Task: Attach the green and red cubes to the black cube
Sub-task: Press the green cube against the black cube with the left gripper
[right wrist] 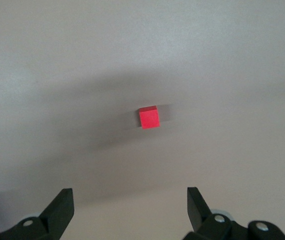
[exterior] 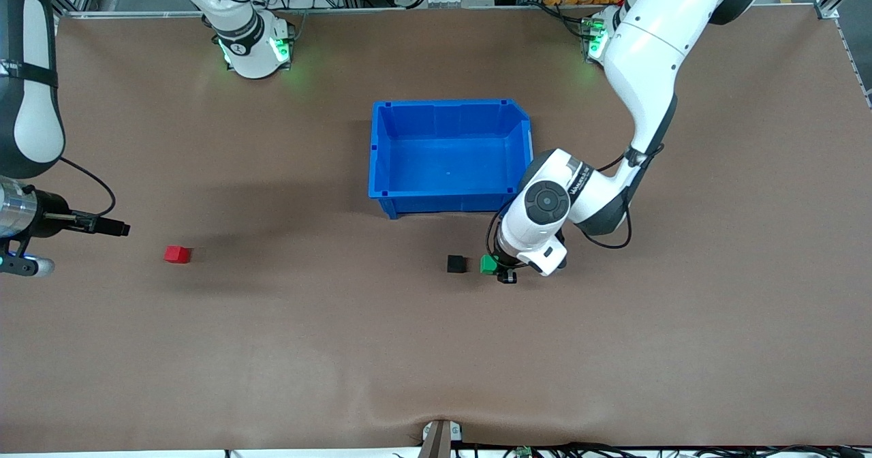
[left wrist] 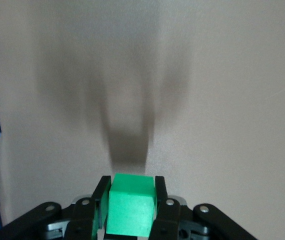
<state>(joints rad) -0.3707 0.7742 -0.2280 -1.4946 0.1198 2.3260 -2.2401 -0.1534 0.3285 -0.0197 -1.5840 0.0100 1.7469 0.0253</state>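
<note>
bare table lies open all round the red cube, while the black cube has the green cube just beside it at 3 o'clock and the blue bin near at 12 o'clock.

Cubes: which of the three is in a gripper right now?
The green cube, clamped between the left gripper's fingers beside the black cube. The red cube lies free on the table, with the open right gripper above it.
</note>
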